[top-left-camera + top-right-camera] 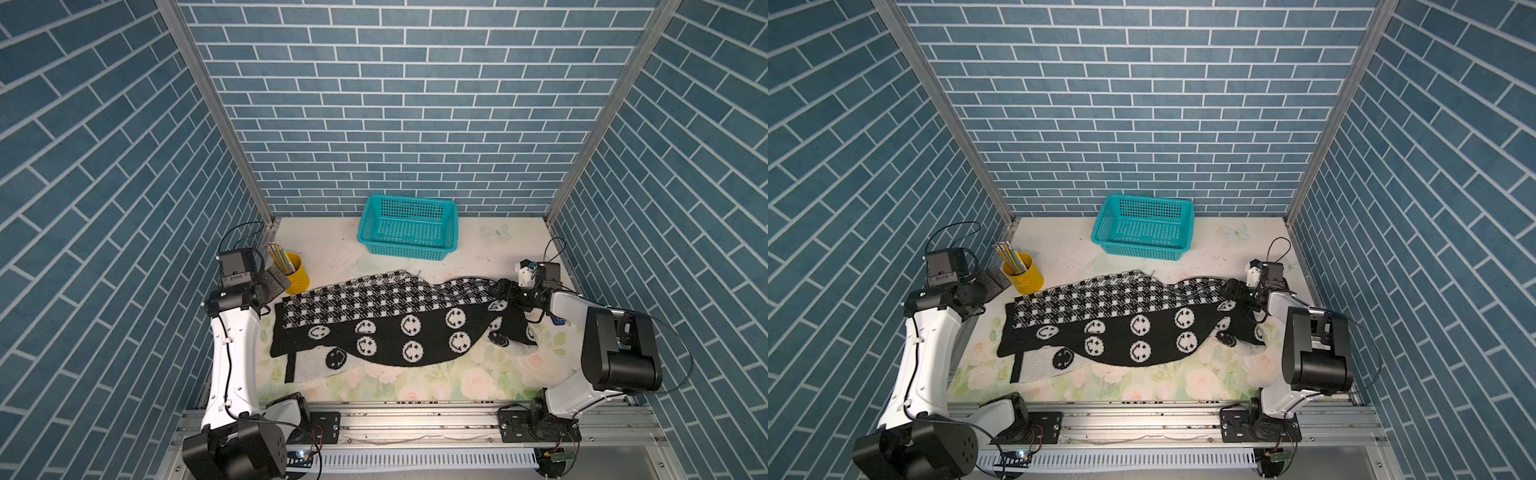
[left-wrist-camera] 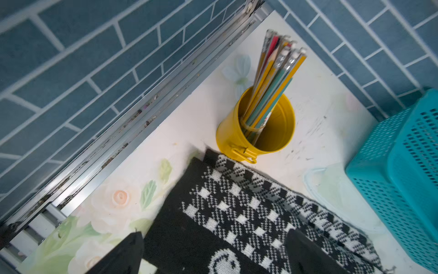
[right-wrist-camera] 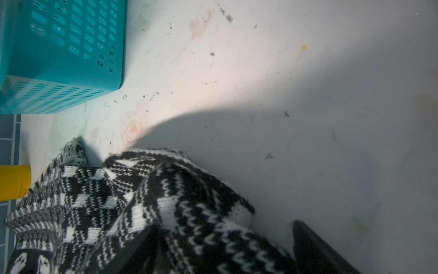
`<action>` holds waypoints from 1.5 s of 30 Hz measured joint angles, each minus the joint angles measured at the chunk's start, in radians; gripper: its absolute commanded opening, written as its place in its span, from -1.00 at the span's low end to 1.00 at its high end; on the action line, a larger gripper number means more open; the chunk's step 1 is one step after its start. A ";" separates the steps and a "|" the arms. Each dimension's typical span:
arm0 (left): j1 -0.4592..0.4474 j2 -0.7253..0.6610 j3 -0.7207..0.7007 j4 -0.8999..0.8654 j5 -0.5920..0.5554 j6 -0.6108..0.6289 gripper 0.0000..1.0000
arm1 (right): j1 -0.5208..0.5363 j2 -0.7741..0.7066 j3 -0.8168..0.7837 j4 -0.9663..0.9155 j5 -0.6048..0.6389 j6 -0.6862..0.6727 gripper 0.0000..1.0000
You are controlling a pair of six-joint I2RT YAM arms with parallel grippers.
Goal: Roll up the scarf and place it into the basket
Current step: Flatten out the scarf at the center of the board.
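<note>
At lower centre of a top view, scarf [image 1: 386, 328] lying unrolled below basket [image 1: 409, 226] | left gripper [image 2: 214, 233] hovering spread over one end | right gripper [image 3: 222, 225] straddling the bunched end, jaws apart | rolling is probably needing even, tight turns

My gripper [image 3: 224, 237] has its jaws wide apart; the bunched scarf [image 3: 142, 189] lies between them, against one jaw only. Beyond, the basket [image 3: 59, 59] and a yellow cup [image 3: 14, 182] stand on the speckled surface [image 3: 284, 71].

Left wrist view: the basket [image 2: 391, 154] runs off the picture's edge; the fingers of the left gripper [image 2: 214, 232] appear to you blurred and cropped. Right wrist view: the scarf [image 3: 94, 189] lies against one finger of the right gripper [image 3: 224, 225].
</note>
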 measured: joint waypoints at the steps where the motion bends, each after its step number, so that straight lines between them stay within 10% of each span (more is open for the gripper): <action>1: 0.000 0.004 -0.005 0.003 0.015 0.000 1.00 | 0.000 0.014 0.002 0.011 -0.009 0.006 -0.20; 3: 0.000 0.013 -0.028 0.012 0.042 0.000 1.00 | 0.000 0.045 0.019 0.017 -0.016 0.023 -0.97; 10: 0.000 0.029 -0.065 0.017 0.098 0.013 1.00 | 0.042 -0.037 0.201 -0.059 0.132 0.047 -1.00; 12: 0.000 0.026 -0.065 0.020 0.112 0.016 1.00 | 0.053 -0.050 0.317 -0.080 0.188 0.036 -0.14; 17: -0.015 0.027 -0.067 0.034 0.156 0.027 1.00 | 0.041 0.126 0.657 -0.094 0.295 -0.018 0.96; 23: -0.138 0.050 -0.068 0.062 0.194 0.049 1.00 | 0.199 0.055 0.486 -0.117 0.454 -0.092 0.99; 36: -0.108 0.122 -0.097 0.081 0.152 0.034 1.00 | 1.106 -0.052 0.310 -0.124 0.424 -0.183 0.88; 45: -0.068 0.195 -0.083 0.128 0.189 0.030 1.00 | 1.217 0.218 0.376 -0.126 0.524 -0.261 0.77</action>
